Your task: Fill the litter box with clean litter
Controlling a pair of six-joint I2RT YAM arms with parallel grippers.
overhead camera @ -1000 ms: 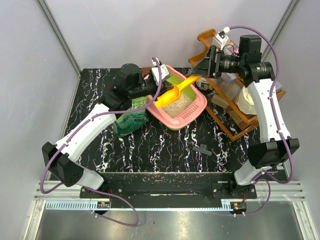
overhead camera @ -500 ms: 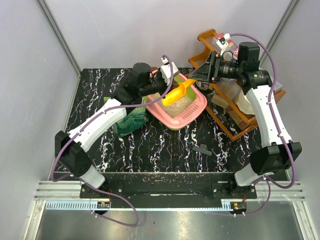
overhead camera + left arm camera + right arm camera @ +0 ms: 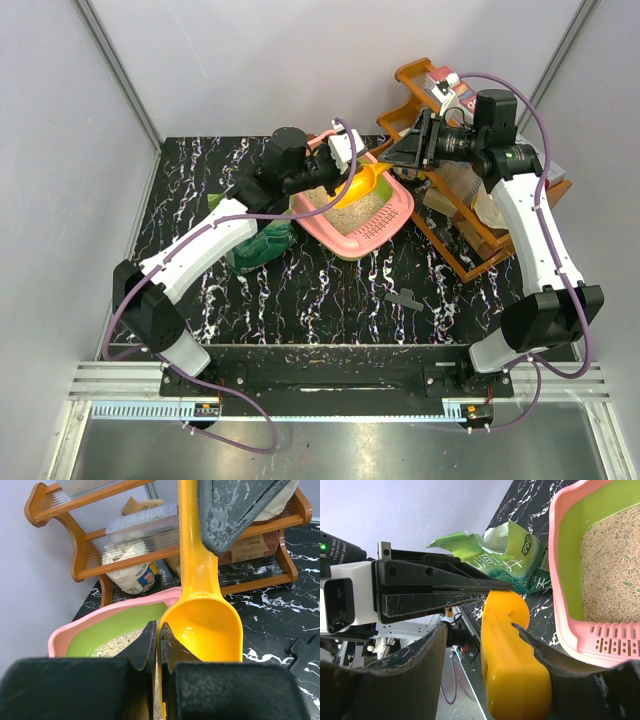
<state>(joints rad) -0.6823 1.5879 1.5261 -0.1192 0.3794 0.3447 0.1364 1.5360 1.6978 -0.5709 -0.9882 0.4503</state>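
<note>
The pink litter box (image 3: 385,228) with lime-green inner walls sits at the table's back middle. Beige clean litter (image 3: 352,207) covers its floor and also shows in the right wrist view (image 3: 610,570). A yellow-orange scoop (image 3: 364,181) hangs over the box's far side, its bowl (image 3: 210,630) empty. My left gripper (image 3: 338,172) is shut on the bowl's rim, its fingers (image 3: 150,640) pinching the edge. My right gripper (image 3: 403,152) is open around the scoop's handle (image 3: 515,670). One finger (image 3: 580,680) touches the handle and the other stands apart.
A green bag with white characters (image 3: 262,240) stands open left of the box, under my left arm. The brown wooden rack (image 3: 470,235) with packets fills the back right. A small black part (image 3: 404,298) lies on the marbled table in front.
My left gripper moved slightly right and kept hold of the scoop's rim. The scoop shifted slightly toward the back right.
</note>
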